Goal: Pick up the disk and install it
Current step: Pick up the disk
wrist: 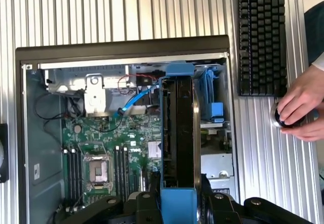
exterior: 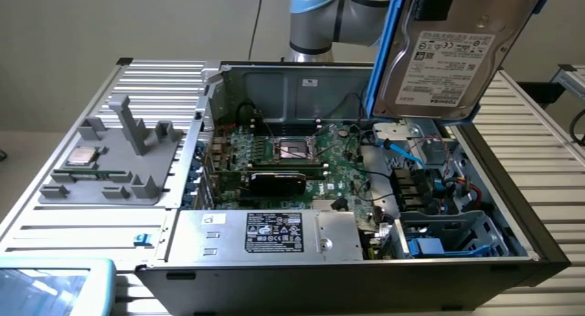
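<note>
**Disk up in the claw, over the open computer**

Nearest you in the exterior view is a grey box with a sticker (exterior: 265, 232), sitting at the front of the open computer case (exterior: 302, 90). A drive cage (exterior: 457, 237) with blue parts is just beside it, toward the exterior view's right. Behind those lies the green circuit board (exterior: 302, 151).

Outside the case, on the exterior view's left, a grey holder (exterior: 119, 172) sits on the ribbed table (exterior: 155, 90) with a small square chip (exterior: 82, 155) on it.

Farther back and higher, your claw (wrist: 177, 201) is clamped narrow on the blue rail of the disk (exterior: 445, 55). The disk hangs nearly upright above the case's far corner on the exterior view's right, label facing the camera. The arm (exterior: 329, 14) is behind it.

In the wrist view, a keyboard (wrist: 262, 36) lies outside the case. A hand (wrist: 298, 107) rests on a small dark thing next to it.
</note>
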### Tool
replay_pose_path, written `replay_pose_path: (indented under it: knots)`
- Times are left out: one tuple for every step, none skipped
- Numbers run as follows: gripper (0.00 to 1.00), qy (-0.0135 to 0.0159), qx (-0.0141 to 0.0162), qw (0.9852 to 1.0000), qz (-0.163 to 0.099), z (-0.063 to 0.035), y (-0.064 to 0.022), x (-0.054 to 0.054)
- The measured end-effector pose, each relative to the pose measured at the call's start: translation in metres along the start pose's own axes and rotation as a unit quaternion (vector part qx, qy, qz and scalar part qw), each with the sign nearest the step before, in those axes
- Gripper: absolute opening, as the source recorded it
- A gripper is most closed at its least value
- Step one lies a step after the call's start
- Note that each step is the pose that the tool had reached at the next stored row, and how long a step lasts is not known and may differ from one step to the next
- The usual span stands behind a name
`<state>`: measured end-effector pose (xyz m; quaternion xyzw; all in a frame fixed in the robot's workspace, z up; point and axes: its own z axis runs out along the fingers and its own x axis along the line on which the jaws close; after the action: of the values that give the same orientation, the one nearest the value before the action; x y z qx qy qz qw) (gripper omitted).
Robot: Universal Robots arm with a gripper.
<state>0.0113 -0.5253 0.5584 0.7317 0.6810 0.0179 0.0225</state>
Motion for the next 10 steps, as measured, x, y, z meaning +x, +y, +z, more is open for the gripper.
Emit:
replay_pose_path:
  knots:
    - [0.37,0.0,0.0004,1.0,0.0,0.0001,0.0017,-0.001]
    - [0.37,0.0001,0.0007,1.0,0.0,0.0002,0.0036,-0.001]
    - [0.37,0.0005,0.001,1.0,0.0,0.0003,0.0057,-0.002]
    - [0.37,0.0011,0.0012,1.0,0.0,0.0005,0.0079,-0.002]
    - [0.37,0.0018,0.0015,1.0,0.0,0.0006,0.0101,-0.003]
    - [0.37,0.0026,0.0019,1.0,0.0,0.0007,0.0123,-0.003]
    - [0.37,0.0033,0.0025,1.0,0.0,0.0009,0.0144,-0.003]
    - [0.37,0.0037,0.0036,1.0,0.0,0.001,0.0168,-0.004]
    - [0.37,0.0042,0.0048,1.0,0.0,0.0012,0.0192,-0.004]
    - [0.37,0.0046,0.006,1.0,0.0,0.0013,0.0215,-0.005]
